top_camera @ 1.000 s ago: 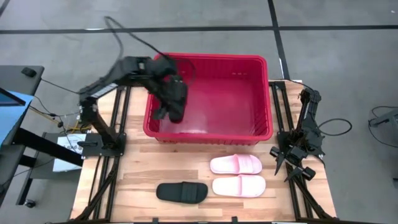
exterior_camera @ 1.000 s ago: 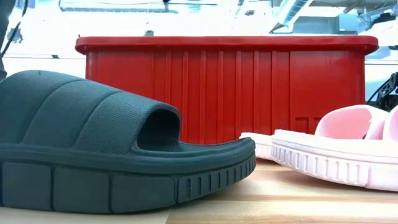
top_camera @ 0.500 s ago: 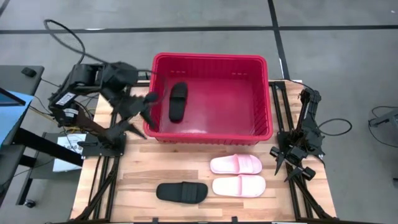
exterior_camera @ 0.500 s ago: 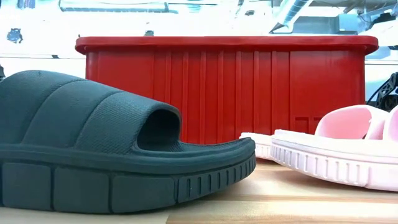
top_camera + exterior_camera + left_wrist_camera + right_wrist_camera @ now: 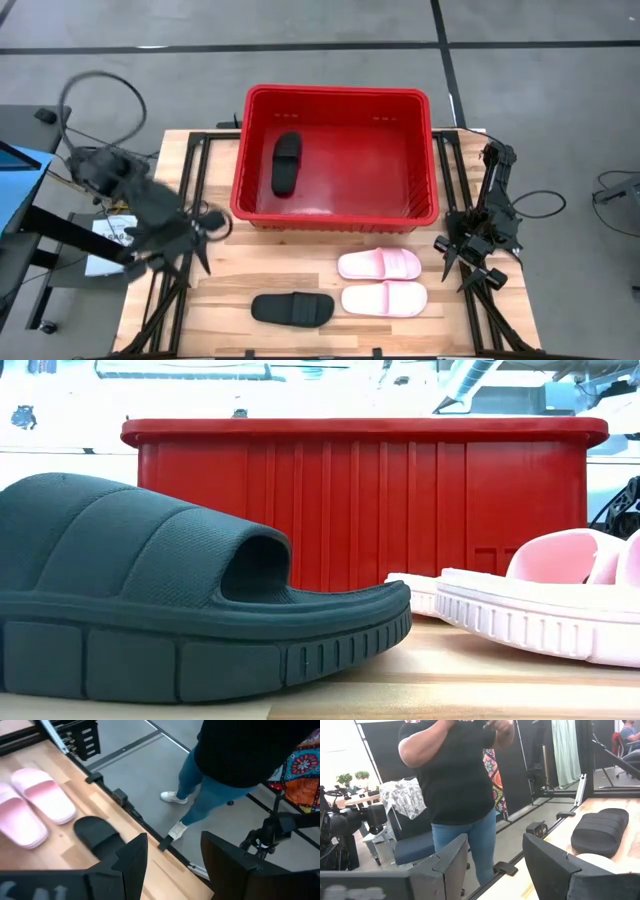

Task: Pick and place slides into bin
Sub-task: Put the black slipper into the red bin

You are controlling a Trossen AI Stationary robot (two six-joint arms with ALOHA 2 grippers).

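One matte black slide (image 5: 286,164) inside ribbed red bin (image 5: 335,213); both claws released.

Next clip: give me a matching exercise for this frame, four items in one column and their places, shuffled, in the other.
Items
1. black slide in the bin
2. black slide on the table
3. pink slides
4. left end effector

Places
A. side by side on the wood in front of the red bin's right half
B. alone near the table's front edge, left of the pink pair
C. over the table's left edge, left of the bin's front corner
D. lying on the bin floor, toward its left wall

Pairs: 1-D, 2-B, 3-A, 4-C
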